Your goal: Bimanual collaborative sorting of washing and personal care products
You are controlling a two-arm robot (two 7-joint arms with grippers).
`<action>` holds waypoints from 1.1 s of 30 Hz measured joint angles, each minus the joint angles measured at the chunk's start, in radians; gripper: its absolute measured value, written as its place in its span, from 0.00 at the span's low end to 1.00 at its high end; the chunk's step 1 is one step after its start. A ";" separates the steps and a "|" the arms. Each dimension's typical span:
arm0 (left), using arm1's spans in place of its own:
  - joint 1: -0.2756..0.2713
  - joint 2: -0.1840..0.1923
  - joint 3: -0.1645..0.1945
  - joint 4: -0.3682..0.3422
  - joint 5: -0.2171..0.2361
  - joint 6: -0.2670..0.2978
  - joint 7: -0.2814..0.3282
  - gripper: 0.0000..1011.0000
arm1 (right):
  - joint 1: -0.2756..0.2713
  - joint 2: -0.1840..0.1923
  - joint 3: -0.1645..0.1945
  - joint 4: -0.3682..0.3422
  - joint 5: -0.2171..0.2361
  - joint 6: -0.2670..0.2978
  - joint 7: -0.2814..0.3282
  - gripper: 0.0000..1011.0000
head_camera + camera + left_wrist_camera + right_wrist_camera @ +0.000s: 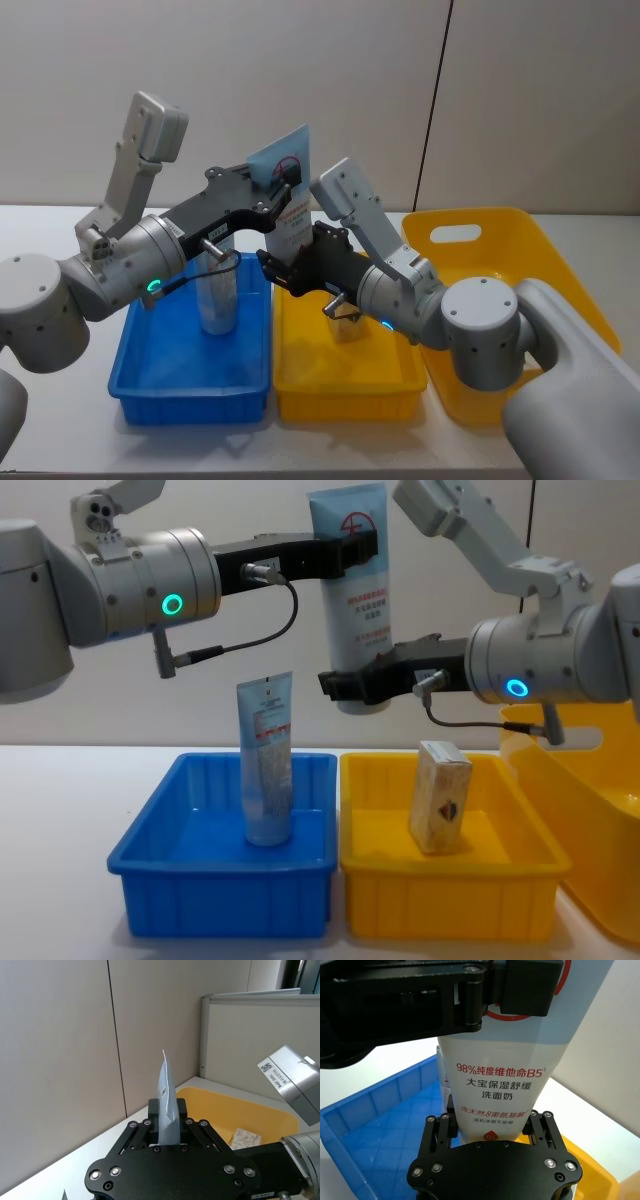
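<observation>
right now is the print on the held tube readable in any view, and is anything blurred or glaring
Right wrist view: the print on the tall pale-blue and white squeeze tube is sharp and readable, while the left gripper looms dark and soft. Chest view: the tube's print is too small to read; the arm lights glow without glare. Head view: the blue plastic tray shows soft reflections.
</observation>
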State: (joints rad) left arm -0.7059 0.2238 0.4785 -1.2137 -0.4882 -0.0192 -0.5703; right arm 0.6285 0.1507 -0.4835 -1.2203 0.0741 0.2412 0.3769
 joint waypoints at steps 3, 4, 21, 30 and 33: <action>0.000 0.000 0.000 0.000 0.000 0.000 0.000 0.17 | 0.000 0.000 0.000 0.001 0.000 0.000 0.000 0.63; 0.000 0.000 0.000 0.000 0.000 0.000 0.000 0.17 | 0.001 0.000 0.000 0.001 0.000 0.000 0.000 0.63; 0.000 -0.001 0.000 0.000 -0.001 0.000 0.000 0.38 | 0.001 -0.002 0.000 0.003 -0.001 0.000 0.000 0.63; 0.000 0.000 0.000 0.000 -0.001 0.000 0.000 0.70 | 0.001 -0.002 0.001 0.003 -0.001 0.000 0.000 0.63; 0.000 0.000 0.000 0.000 -0.001 0.000 0.000 0.80 | 0.000 -0.002 0.004 0.000 -0.001 -0.001 -0.003 0.63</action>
State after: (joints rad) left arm -0.7059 0.2236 0.4784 -1.2136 -0.4887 -0.0195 -0.5704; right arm 0.6281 0.1490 -0.4798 -1.2200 0.0731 0.2404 0.3737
